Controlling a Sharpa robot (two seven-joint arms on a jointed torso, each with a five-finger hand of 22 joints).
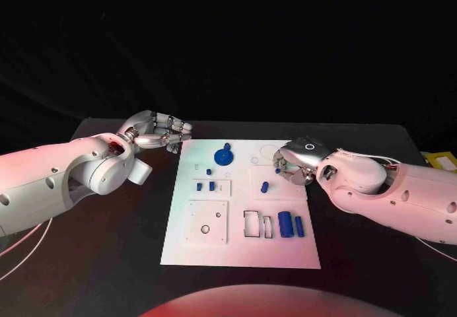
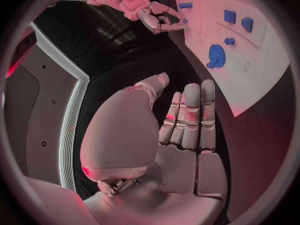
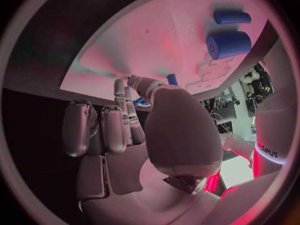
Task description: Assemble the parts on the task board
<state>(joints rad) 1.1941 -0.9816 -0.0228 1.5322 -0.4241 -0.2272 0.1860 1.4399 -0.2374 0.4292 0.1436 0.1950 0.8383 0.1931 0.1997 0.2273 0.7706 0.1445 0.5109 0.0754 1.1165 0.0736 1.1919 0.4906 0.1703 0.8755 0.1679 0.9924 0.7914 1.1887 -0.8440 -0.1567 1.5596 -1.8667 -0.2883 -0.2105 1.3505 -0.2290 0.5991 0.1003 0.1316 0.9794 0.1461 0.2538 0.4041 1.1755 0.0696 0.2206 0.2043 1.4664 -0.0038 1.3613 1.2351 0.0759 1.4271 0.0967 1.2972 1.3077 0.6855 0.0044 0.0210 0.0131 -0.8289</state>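
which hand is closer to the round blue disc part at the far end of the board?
Left. The left hand sits just off the board's far corner beside the blue disc; the right hand is over the opposite edge.

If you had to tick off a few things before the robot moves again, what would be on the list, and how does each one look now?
1. Left hand free, off the task board: ok, fingers straight, holding nothing.
2. Right hand over the board: ok.
3. Right hand holding a part: cannot tell; a small blue piece shows by its fingertips.
4. Round blue part reachable, uncovered: ok.
5. Two blue cylinders lying near the front edge: ok.
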